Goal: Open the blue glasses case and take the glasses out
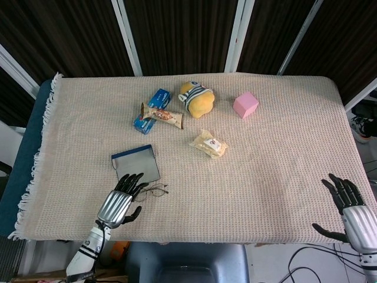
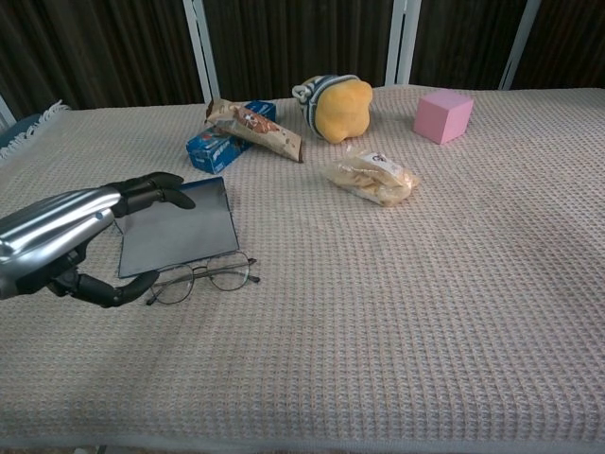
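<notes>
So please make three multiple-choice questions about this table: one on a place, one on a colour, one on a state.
1. Where do the glasses lie?
A. inside the case
B. on the cloth, just in front of the case
C. beside the cube

2. What colour is the cube?
A. pink
B. green
C. white

3. What is the left robot hand doing?
A. gripping the snack bag
B. pressing the cube
C. holding nothing, fingers apart

Key: 1 B, the glasses rest at the near edge of the blue glasses case; 2 A, it is plainly pink; 3 C, nothing is between its fingers.
</notes>
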Robot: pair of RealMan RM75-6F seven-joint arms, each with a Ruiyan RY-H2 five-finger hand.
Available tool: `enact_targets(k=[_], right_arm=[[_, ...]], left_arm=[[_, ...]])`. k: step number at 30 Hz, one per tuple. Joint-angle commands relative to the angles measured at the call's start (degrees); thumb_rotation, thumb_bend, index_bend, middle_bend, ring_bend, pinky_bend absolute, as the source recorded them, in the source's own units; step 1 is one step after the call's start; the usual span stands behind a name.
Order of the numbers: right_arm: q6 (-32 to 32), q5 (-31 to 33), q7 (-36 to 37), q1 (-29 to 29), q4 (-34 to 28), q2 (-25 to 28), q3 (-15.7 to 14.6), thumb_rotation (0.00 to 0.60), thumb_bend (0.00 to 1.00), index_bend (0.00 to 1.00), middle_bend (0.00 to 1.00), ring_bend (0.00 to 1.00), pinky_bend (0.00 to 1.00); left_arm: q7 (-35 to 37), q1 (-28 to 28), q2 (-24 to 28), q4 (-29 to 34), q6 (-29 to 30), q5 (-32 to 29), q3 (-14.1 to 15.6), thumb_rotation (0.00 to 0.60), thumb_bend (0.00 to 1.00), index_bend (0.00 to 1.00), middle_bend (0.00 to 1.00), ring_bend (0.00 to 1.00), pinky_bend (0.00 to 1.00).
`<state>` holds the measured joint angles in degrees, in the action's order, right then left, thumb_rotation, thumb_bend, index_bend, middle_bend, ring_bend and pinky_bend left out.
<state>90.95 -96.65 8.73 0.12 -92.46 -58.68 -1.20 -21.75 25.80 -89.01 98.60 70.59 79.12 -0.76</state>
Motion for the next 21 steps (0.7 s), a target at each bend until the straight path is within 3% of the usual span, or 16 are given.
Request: enact_targets(k=[1, 9, 21], right_arm=[[0.4, -0.3, 0.5, -0.1, 0.2, 0.2, -0.1, 0.600, 0.18, 0.00, 0.00, 0.00, 0.04], [0.9, -0.3, 1.9, -0.2, 0.7, 0.5, -0.2, 0.600, 0.18, 0.00, 0.00, 0.00, 0.04], [1.5, -0.5, 2.7, -0.3, 1.0, 0.7, -0.2, 0.600, 0.18, 0.00, 0.00, 0.00, 0.04]], left_arm=[[-5.4, -0.6, -4.4, -1.1, 1.0, -2.8, -1.0, 0.600, 0.39, 0.19, 0.00, 0.00, 0.01], [-12.9, 0.0, -10.9, -5.6, 0.8, -9.2, -3.8, 0.600, 0.39, 0.24, 0.00, 0.00, 0.01], [-16.7, 2.2, -16.3, -9.8, 0.3, -13.0, -7.3, 0.600, 0.39, 0.28, 0.00, 0.00, 0.02]])
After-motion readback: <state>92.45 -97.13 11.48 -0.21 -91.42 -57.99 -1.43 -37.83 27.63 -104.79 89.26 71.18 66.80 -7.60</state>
